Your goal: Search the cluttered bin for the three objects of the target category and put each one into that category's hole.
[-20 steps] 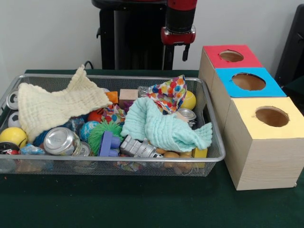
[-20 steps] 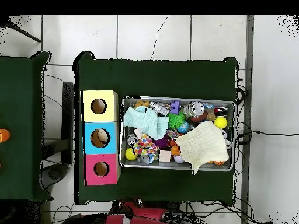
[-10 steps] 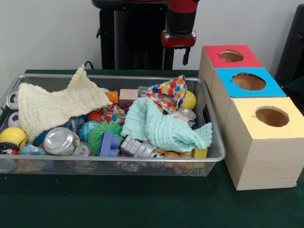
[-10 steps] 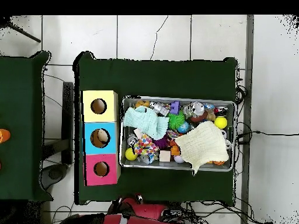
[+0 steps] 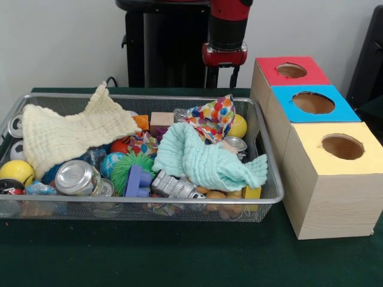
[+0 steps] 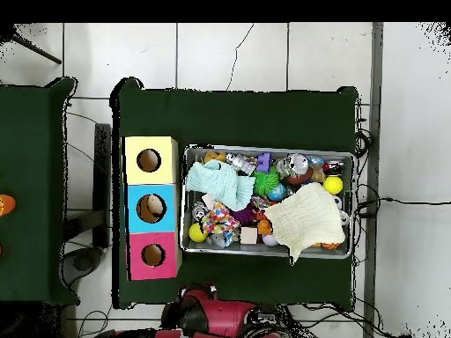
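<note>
My arm is round, red w/ black bands. Red collar at the wrist end. Black pedestal behind, boxy.

In the front view a wire bin sits on the worktop, with three holed boxes in a row just right of it. Two cloths lie over the clutter inside, one left, one right; cans lie at the front left.

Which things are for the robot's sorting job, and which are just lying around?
For the job: gripper, wire bin, red box, blue box, yellow box.
Just lying around, likely: cream cloth, mint cloth, spotty cloth, floor cables.
</note>
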